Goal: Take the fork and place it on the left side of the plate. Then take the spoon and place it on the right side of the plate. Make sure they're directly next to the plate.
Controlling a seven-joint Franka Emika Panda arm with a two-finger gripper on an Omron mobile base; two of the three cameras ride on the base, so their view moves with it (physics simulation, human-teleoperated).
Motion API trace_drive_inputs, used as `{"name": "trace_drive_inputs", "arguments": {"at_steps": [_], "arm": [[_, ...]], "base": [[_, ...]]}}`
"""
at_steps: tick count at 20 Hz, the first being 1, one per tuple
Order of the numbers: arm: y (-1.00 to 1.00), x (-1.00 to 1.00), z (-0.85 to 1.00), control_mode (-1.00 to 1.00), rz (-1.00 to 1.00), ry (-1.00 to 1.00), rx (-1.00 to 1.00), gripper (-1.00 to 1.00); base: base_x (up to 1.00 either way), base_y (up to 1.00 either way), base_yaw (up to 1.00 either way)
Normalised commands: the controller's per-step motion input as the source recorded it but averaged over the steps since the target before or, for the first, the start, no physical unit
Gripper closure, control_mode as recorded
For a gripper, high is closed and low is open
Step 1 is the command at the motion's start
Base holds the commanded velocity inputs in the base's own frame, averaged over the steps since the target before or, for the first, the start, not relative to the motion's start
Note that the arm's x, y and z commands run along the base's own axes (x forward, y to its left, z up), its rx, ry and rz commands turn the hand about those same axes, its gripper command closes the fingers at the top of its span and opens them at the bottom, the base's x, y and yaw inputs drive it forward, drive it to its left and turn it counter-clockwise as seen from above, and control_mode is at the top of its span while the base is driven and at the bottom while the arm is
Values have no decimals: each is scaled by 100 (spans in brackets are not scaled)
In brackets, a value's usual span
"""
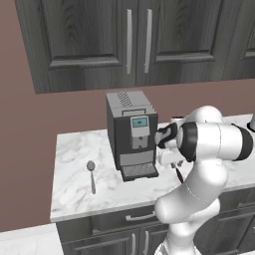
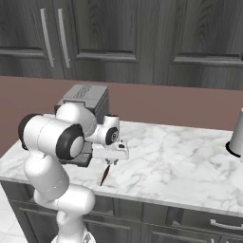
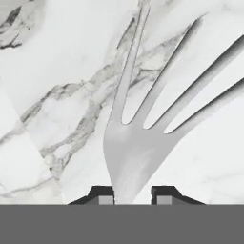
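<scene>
while the white marble counter [image 2: 190,161] is stretching wide beneath the dark wood cabinets [image 1: 89,40], the white jointed arm [image 2: 52,142] is bending low over its front part, just beside the boxy grey coffee machine [image 1: 130,132]. the two-finger gripper [image 3: 133,194] is sitting down at the counter surface, and in the hand view its dark fingertips [image 3: 101,193] are flanking the neck of the slim fork with pale silver tines and a dark brown handle [image 3: 138,143], very near or touching the metal; whether they are already gripping it cannot be told from these pictures. the fork is lying flat on the marble to the right of the machine, its dark handle showing below the hand in the right base view. the small all-grey metal spoon [image 1: 91,174] is resting untouched on the counter to the left of the machine, well apart from the fork. judging by this, the task is only beginning: the fork is at the point of being picked up, nothing is placed yet, and both placements are still waiting.
</scene>
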Motion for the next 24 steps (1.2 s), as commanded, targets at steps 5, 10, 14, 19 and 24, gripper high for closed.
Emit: {"name": "trace_drive_inputs", "arguments": {"at_steps": [5,10,14,19,24], "arm": [[18,-28,-21,-100,6,-1,8,100],[22,-16,10,-100,0,-1,13,100],[24,-5,35,-100,0,0,8,100],[21,-5,54,-100,0,-3,0,100],[10,-13,58,-100,0,-3,-4,100]], "base": [[0,0,0],[0,0,0],[0,0,0],[0,0,0],[0,0,0]]}}
